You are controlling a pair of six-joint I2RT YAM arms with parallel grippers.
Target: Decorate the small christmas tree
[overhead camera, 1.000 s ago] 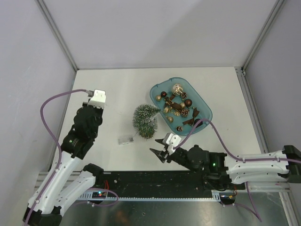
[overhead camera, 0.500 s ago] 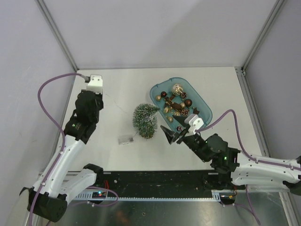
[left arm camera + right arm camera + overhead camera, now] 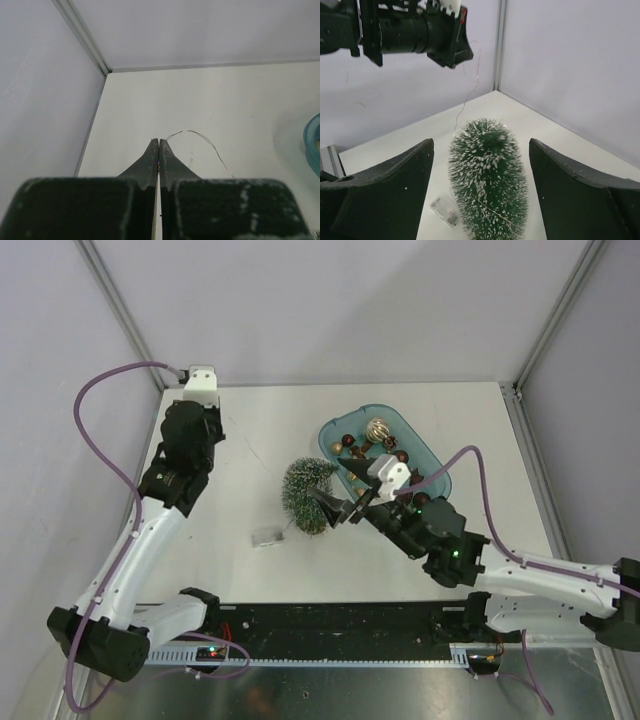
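Two arms over a white worktop [image 3: 250, 440]. Right jaws are spread wide with nothing in them. The small christmas tree [image 3: 487, 180] sits straight ahead in the gap between the two fingers, clear air on both sides, no contact. Its frosted tip reaches up past the fingertips [image 3: 417, 160]; its foot runs off the bottom of the right wrist view, so the base isn't seen there. From the top camera the tree stands on the worktop directly ahead of the right jaws, about mid-worktop.

Ahead of the right jaws, low and to the left, a small clear battery box [image 3: 445, 210] lies on the worktop just beside the bristles, nearer the left finger than the right. Behind and to the right of the right jaws is the teal tray [image 3: 412, 430] of brown and gold ornaments [image 3: 377, 430], near the tree but not touching it. The right arm [image 3: 520, 570] reaches in past the tray's near edge.

Left jaws are pressed fully together, tips meeting. Right at the tips a thin wire [image 3: 200, 136] comes out, pinched there, and arcs off to the right over the worktop ahead of them. The right wrist view shows the same wire dropping from the left jaws, high up and ahead, down to the upper left side of the tree. The left arm [image 3: 150, 530] is stretched toward the far left corner, its jaws well apart from the tree. The tray rim just shows ahead-right of the left jaws
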